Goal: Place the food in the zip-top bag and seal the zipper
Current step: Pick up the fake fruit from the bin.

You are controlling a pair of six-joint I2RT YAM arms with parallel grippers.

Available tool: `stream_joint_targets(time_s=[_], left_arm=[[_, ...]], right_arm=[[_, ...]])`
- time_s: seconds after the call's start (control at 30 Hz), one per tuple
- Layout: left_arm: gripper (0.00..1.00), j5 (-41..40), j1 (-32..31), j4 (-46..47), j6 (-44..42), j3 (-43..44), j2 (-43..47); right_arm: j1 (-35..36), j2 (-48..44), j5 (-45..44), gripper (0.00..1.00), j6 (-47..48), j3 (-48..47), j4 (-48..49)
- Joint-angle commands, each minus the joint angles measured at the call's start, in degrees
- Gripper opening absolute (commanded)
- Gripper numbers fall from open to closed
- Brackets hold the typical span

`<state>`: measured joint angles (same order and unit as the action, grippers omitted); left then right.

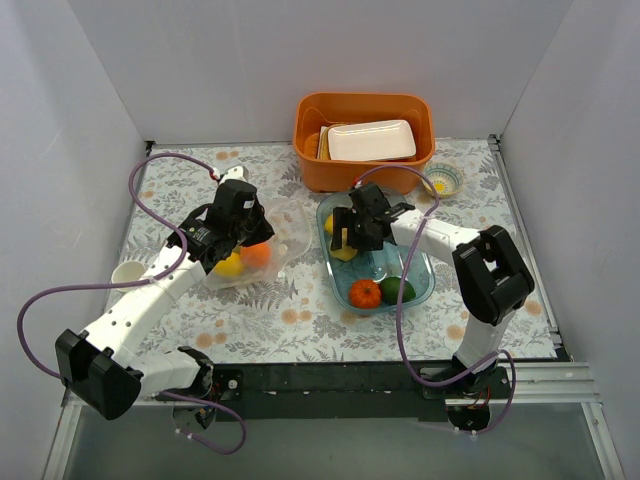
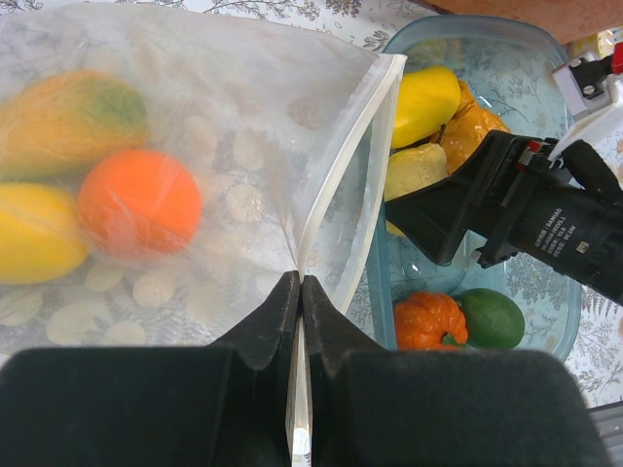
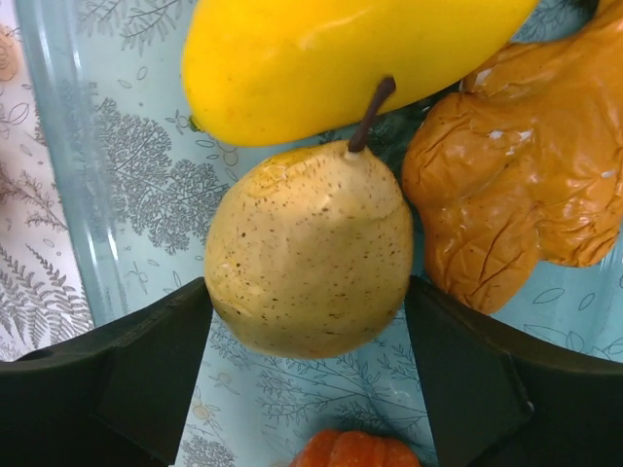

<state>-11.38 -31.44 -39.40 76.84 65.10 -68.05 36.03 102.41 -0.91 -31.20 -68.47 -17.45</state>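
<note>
Three pieces of food (image 2: 139, 202) already lie inside the zip-top bag (image 2: 224, 88). My left gripper (image 2: 300, 292) is pinched tight on its zipper (image 2: 343, 165), mouth edge facing the blue dish (image 3: 58, 195). My right gripper (image 3: 307, 302) stands wide astride the pear (image 3: 310, 233), no squeeze evident. Risks: an off-centre close squirts the glossy pear sideways; a single pinch lets the mouth sag shut.

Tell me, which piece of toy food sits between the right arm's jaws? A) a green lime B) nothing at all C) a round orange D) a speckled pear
D: the right wrist view shows the speckled pear with a dark jaw at each side, lying in the blue dish.
</note>
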Motion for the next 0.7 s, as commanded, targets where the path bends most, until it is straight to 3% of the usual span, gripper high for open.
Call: stream_joint_targets(time_s=[0.0, 0.33, 0.67], left_arm=[[0.00, -0.05, 0.15, 0.28, -0.55, 0.47, 1.08], [0.00, 0.04, 0.15, 0.37, -0.46, 0.03, 0.99], [0.00, 0.30, 0.15, -0.07, -0.64, 0.29, 0.90]], right_arm=[[-0.26, 1.12, -0.94, 0.82, 0.17, -2.11, 1.37], [-0.26, -2.21, 0.29, 0.51, 1.14, 0.70, 3.04], [-0.26, -8.45, 2.84, 0.47, 1.41, 2.64, 2.07]])
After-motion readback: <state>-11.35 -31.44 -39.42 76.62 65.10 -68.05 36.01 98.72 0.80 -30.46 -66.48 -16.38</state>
